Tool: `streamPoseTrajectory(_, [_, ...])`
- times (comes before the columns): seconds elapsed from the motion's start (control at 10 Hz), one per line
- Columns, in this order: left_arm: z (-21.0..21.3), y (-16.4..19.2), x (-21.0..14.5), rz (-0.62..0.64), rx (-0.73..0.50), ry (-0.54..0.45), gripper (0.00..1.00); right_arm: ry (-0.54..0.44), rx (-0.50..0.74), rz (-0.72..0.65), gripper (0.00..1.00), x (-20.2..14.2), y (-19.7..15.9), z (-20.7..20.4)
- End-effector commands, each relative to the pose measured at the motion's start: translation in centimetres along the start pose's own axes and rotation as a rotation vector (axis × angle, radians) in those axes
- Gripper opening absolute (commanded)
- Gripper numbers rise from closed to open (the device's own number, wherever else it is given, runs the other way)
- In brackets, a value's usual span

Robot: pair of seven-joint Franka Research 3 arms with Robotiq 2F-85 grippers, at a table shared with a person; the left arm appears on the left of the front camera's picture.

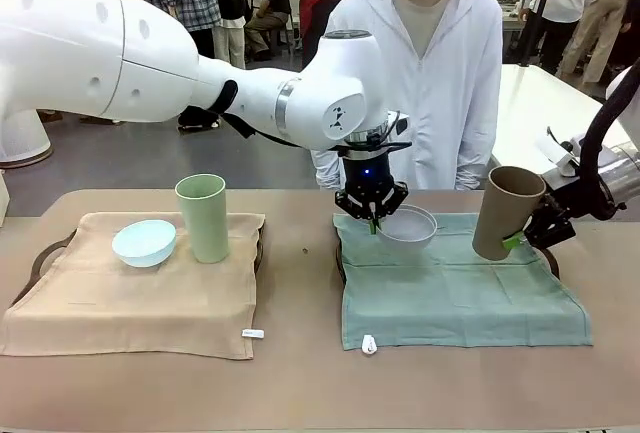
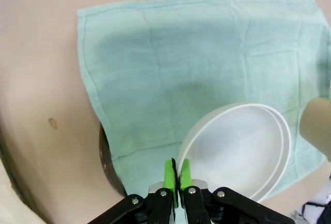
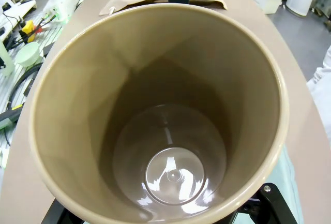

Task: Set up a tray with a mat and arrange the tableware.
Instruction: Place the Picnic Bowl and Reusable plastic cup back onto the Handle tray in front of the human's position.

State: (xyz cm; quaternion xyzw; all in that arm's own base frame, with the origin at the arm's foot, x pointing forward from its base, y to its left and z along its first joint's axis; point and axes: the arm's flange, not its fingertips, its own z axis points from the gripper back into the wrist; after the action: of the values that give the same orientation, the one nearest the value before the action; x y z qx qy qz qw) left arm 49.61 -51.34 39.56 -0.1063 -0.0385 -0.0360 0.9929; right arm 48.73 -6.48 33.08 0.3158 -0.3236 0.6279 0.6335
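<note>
Tableware is split between two mats, and both arms are carrying a piece. Left jaws [image 2: 177, 176] are pinched tight on the left rim of the white-grey bowl [image 2: 240, 151], green pads either side of the thin wall, so the bowl hangs tilted just over the green mat's [image 2: 207, 63] far left corner. A rim pinch is about the only hold that a wide, shallow bowl allows (it leaves the base free to be set flat). Right jaws [image 1: 518, 240] stand fairly wide around the lower part of the tan cup [image 1: 505, 211], which leans away from the middle above the mat's far right edge. In the right wrist view the cup's [image 3: 160, 115] mouth faces the camera and it is empty inside. A side grip low on the body probably serves to stand it upright without the fingers fouling the mat.

Beyond them, a dark tray [image 2: 105, 157] edge peeps out under the green mat. Across the desk [image 1: 300, 373], the tan mat [image 1: 120, 303] carries the blue bowl [image 1: 144, 242] and the green cup [image 1: 203, 217] just beside each other; that side looks finished. A person [image 1: 425, 63] stands at the far side.
</note>
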Motion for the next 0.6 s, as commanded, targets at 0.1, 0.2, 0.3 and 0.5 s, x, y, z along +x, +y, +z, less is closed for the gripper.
streamPoseTrajectory(0.1, [-1.8,0.5,-0.2,-0.037,-0.032,-0.023,0.04,-0.022,-0.018,0.019,0.81,-1.7,-1.5,-1.1])
streamPoseTrajectory(0.2, [-2.2,0.5,-0.1,-0.039,-0.031,-0.022,0.04,-0.021,-0.011,0.018,0.81,-2.0,-1.7,-1.4])
streamPoseTrajectory(0.3, [-2.6,0.3,0.0,-0.042,-0.034,-0.024,0.04,-0.022,-0.007,0.018,0.81,-2.5,-1.9,-1.6])
streamPoseTrajectory(0.5, [-3.8,0.5,0.4,-0.037,-0.016,-0.003,0.04,-0.021,-0.003,0.015,0.81,-3.1,-2.2,-2.0])
